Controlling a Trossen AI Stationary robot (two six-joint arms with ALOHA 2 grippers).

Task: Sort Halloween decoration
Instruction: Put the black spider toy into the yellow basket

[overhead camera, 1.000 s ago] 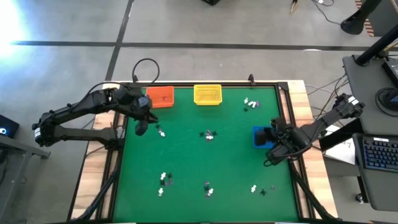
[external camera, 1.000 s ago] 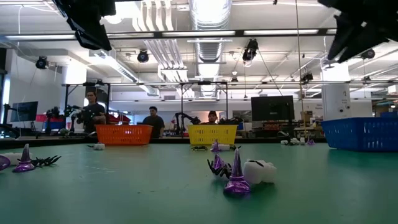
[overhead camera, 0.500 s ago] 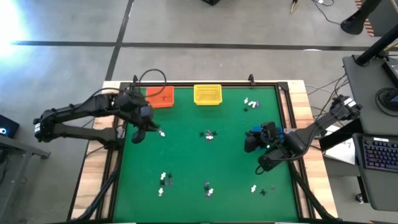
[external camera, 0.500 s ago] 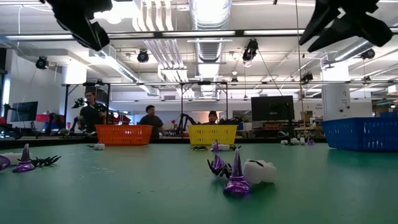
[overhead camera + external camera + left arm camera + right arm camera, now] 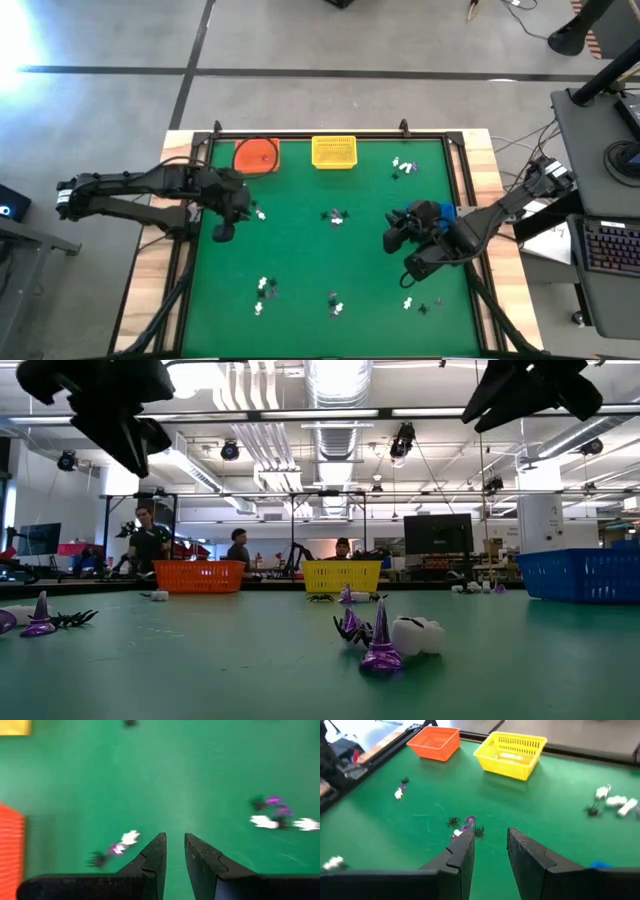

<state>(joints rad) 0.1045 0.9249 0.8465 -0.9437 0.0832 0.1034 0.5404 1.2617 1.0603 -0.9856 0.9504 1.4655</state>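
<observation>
The Halloween decoration lies as tiny white, black and purple trinkets in small clusters on the green table: one beside my left gripper, one mid-table, one far right, and others along the near edge. My left gripper hangs above the mat at the left, open by a narrow gap, with nothing between its fingers. The nearest cluster lies just beside it. My right gripper hovers right of centre, open and empty, pointing at the middle cluster.
An orange basket and a yellow basket stand at the far edge. A blue basket at the right is partly hidden by my right arm. People stand in the room beyond the table.
My left gripper has swung away from the orange basket toward the table's near edge and has come down a little. My right gripper has moved from over the blue basket toward the table's centre, turning as it went. No trinket has moved.
</observation>
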